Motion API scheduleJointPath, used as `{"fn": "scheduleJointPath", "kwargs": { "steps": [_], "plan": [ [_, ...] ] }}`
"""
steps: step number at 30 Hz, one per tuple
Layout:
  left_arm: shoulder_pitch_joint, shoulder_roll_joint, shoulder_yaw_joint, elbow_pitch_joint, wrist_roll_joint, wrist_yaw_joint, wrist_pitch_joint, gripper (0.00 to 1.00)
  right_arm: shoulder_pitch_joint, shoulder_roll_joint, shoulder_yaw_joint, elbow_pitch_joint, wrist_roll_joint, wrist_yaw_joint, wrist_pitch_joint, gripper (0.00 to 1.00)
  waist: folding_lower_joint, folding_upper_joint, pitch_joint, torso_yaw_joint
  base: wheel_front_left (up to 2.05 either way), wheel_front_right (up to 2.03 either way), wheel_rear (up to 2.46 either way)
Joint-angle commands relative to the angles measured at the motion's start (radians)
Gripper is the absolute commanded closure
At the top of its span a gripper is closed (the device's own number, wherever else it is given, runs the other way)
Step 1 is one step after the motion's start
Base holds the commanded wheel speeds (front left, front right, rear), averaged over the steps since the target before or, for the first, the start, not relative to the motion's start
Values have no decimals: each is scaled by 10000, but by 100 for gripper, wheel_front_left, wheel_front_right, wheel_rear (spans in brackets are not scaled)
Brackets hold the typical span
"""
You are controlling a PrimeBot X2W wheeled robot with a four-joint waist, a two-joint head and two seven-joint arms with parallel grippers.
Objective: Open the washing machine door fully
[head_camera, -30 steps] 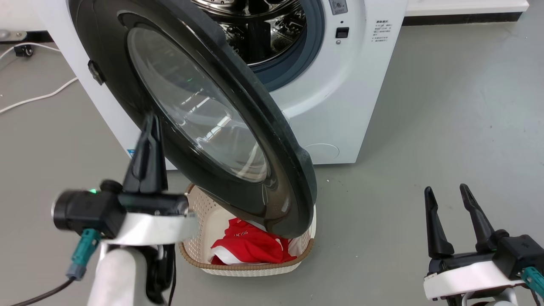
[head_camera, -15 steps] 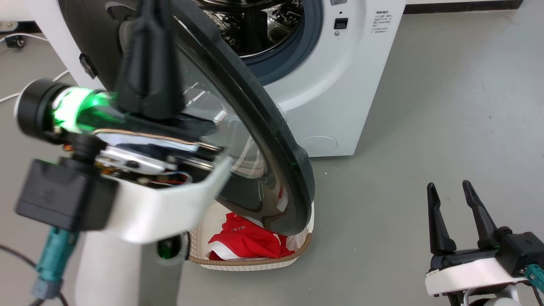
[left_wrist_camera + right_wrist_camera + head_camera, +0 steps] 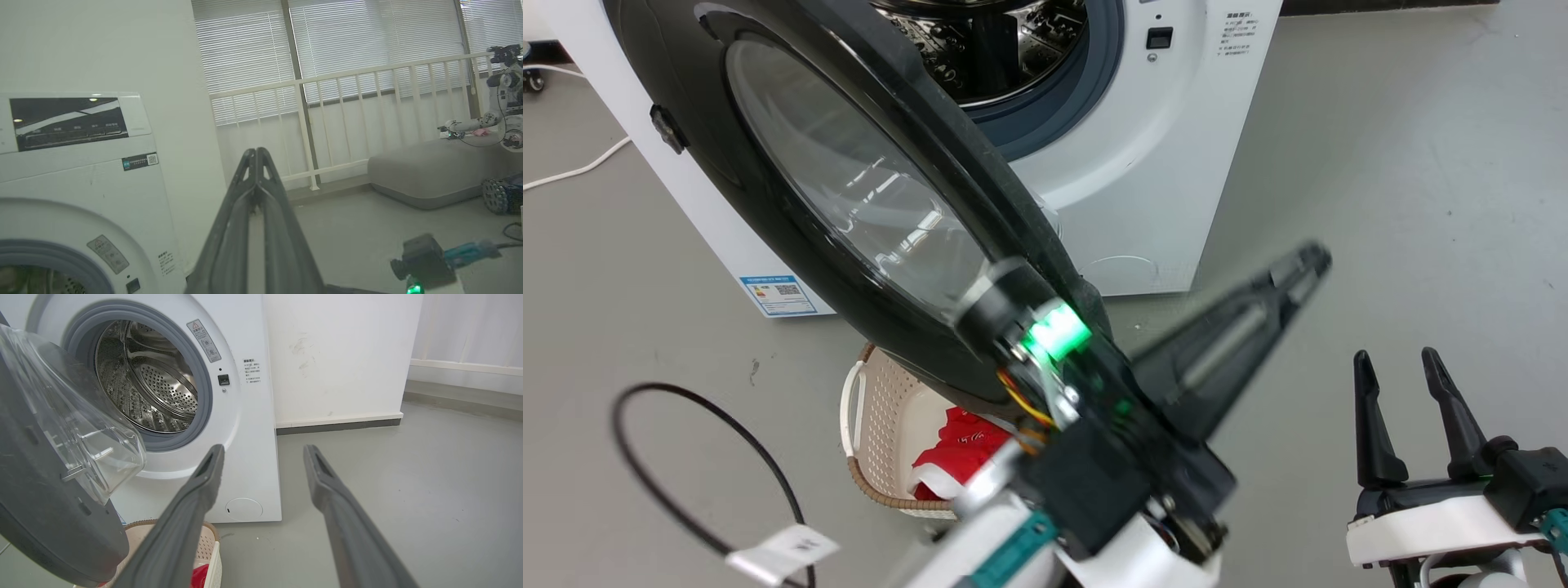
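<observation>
Grey floor point(image 3: 1405, 180) met a white wall point(image 3: 339, 355). The left gripper point(image 3: 255, 157) had its fingers pressed together, holding nothing. The right gripper point(image 3: 1396, 367) was spread apart and empty. The washing machine door point(image 3: 849, 204) hung open above a basket point(image 3: 874, 408), left of the mouth of the washing machine point(image 3: 1160, 163).

Door point(image 3: 833, 188) hangs over basket point(image 3: 886, 400) — blocks drum point(image 3: 980, 57) from left; floor point(image 3: 1380, 163) on rt open.
</observation>
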Motion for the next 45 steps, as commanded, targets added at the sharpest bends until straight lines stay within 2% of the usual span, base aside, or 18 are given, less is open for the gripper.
{"fn": "scheduleJointPath", "kwargs": {
  "steps": [1, 6, 15, 22, 36, 41, 45],
  "plan": [
    [239, 44, -158, 95, -66, -16, 82, 100, -79, 34, -20, 7, 62, -6, -47, 0, 0, 0, 7, 8, 0, 0, 0],
    [1279, 265, -697, 609, -376, 90, 490, 100, -74, 34, -19, 68, 159, -6, -55, 0, 0, 0, -1, 51, 0, 0, 0],
    [2608, 478, -647, 1506, -990, 570, 733, 100, -102, 34, 115, 218, 242, -6, -66, 0, 0, 0, -35, 73, 0, 0, 0],
    [2163, 239, -581, 2669, -1220, 707, 407, 100, -213, 33, 318, 398, 304, -6, -59, 0, 0, 0, -90, -111, 0, 0, 0],
    [1200, 26, 122, 4428, -1881, 1896, -209, 100, -178, 33, 407, 571, 510, -6, -59, 0, 0, 0, -9, -461, 0, 0, 0],
    [1056, 52, 443, 4741, -2064, 2146, -333, 100, -191, 33, 419, 611, 572, -6, -59, 0, 0, 0, -19, -414, 0, 0, 0],
    [1006, 125, 599, 4946, -2149, 2184, -430, 100, -211, 33, 448, 633, 583, -6, -58, 0, 0, 0, -49, -359, 0, 0, 0]
  ]
}}
